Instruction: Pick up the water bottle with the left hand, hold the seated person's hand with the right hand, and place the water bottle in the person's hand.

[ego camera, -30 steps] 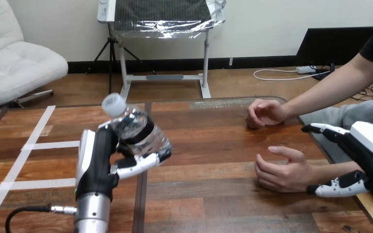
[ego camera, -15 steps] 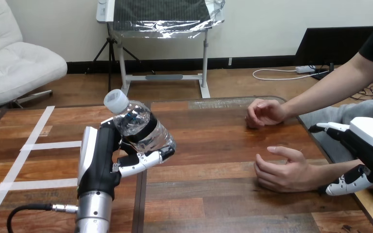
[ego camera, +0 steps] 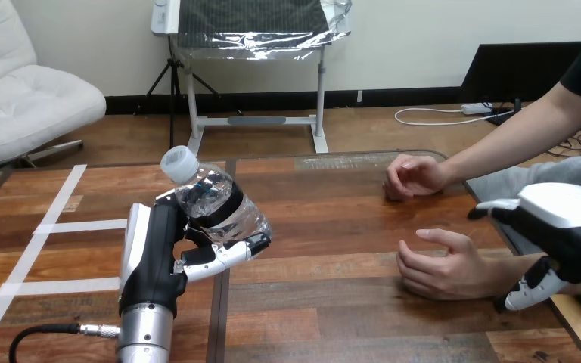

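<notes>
A clear water bottle (ego camera: 215, 200) with a white cap and a dark label band is held tilted above the table, cap up and to the left. My left hand (ego camera: 155, 253) is shut on it, fingers wrapped under its body. The person's nearer hand (ego camera: 442, 266) rests on the table at the right, fingers loosely curled. My right hand (ego camera: 567, 231) hovers over that hand's forearm near the table's right edge. Its fingers are straight and point left, and its thumb (ego camera: 526, 291) lies below the forearm. I cannot tell whether it touches the arm.
The person's farther hand (ego camera: 412, 175) lies loosely curled on the table (ego camera: 325, 227) at the back right. White tape lines (ego camera: 60, 227) cross the tabletop's left part. A seam runs down the table just right of my left arm.
My right hand has drawn back to the right along the person's forearm and sunk a little. The bottle in my left hand has stayed in place. The person's hands have stayed still.
</notes>
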